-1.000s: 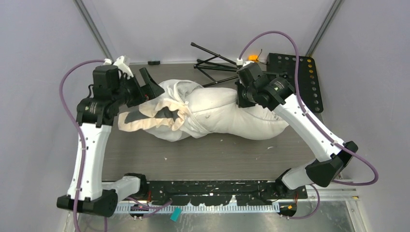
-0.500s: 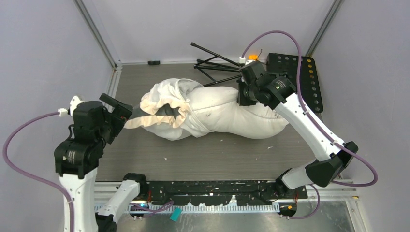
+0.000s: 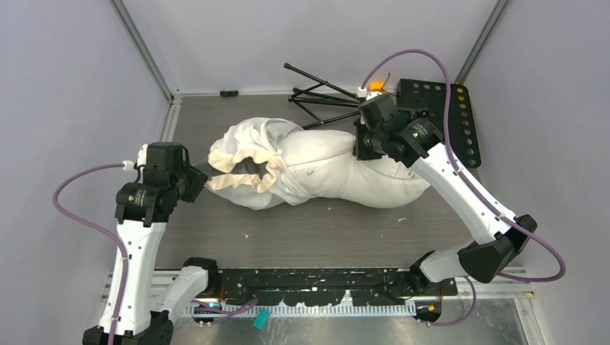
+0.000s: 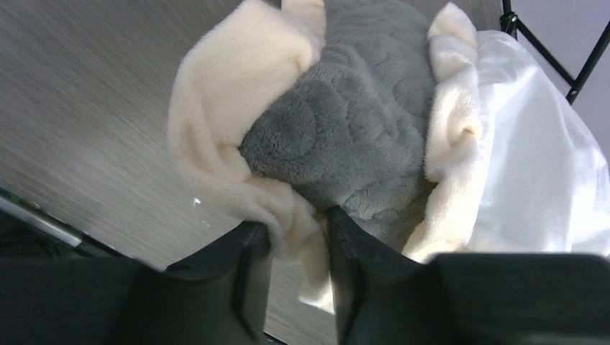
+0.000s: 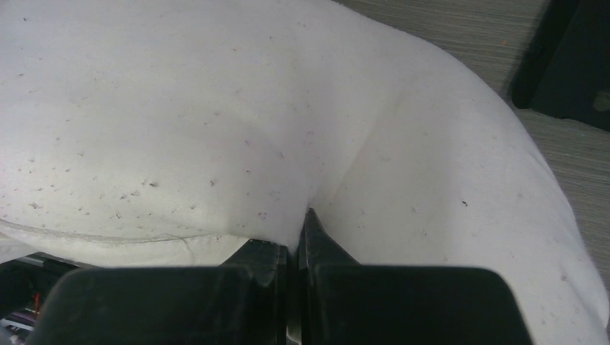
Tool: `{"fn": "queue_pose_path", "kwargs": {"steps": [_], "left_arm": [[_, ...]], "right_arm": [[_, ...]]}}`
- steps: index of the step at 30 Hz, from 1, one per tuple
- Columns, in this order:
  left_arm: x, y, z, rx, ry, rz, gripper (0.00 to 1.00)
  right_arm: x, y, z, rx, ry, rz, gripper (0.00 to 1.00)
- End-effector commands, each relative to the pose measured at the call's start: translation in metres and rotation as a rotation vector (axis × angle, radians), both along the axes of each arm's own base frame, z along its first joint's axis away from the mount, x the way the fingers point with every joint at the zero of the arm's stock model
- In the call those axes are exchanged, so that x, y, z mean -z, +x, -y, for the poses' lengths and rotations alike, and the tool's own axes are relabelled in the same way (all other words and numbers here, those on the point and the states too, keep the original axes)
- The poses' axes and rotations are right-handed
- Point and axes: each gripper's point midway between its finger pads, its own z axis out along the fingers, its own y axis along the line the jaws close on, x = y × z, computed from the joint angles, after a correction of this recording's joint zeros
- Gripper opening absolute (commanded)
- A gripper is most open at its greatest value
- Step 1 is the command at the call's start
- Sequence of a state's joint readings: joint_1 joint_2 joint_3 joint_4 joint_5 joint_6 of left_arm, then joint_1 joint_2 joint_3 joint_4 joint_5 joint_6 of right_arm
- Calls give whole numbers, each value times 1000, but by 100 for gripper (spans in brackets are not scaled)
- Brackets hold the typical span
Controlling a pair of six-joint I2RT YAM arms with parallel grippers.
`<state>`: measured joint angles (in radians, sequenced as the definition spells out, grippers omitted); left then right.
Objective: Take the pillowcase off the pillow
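Note:
The pillow [image 3: 345,172] lies across the middle of the table, plump and off-white with faint specks [image 5: 180,108]. The pillowcase [image 3: 241,172] is bunched around its left end, grey plush [image 4: 360,122] showing inside the cream frill [image 4: 216,129]. My left gripper [image 3: 201,180] is at the left tip of that bunch. Its fingers [image 4: 345,237] are closing on a fold of the cream frill, midway at my left gripper [image 4: 298,237]. My right gripper [image 3: 357,152] presses on the pillow's far right part. In the wrist view my right gripper [image 5: 296,233] is shut on a pinch of the pillow's white fabric.
A black folded tripod [image 3: 316,93] lies at the back of the table. A black perforated plate [image 3: 442,108] sits at the back right, an orange part [image 3: 375,86] beside it. Metal frame posts [image 3: 144,50] rise at the back corners. Small white specks [image 3: 246,235] dot the wood-grain tabletop.
My left arm moved out to the left and a little toward the front, then moved in and began closing on the frill's left tip. The flat flap has bunched. The right arm held still.

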<state>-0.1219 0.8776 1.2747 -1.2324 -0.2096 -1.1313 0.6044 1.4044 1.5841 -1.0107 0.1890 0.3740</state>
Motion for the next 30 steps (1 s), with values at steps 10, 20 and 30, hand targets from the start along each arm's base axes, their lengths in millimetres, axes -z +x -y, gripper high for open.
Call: {"fn": "queue_pose_path", "kwargs": {"steps": [10,20,30], "left_arm": [[-62,20,-85,-247,420,131,0],[-103,32,-153,-446,806,-42,0],[-121,43,-190,-521,832,-105,0]], "right_arm": [[-42,15,36,152,69,177,0],[-68,13,90,324,60,280,0],[-99,2,139,472,-7,405,0]]}}
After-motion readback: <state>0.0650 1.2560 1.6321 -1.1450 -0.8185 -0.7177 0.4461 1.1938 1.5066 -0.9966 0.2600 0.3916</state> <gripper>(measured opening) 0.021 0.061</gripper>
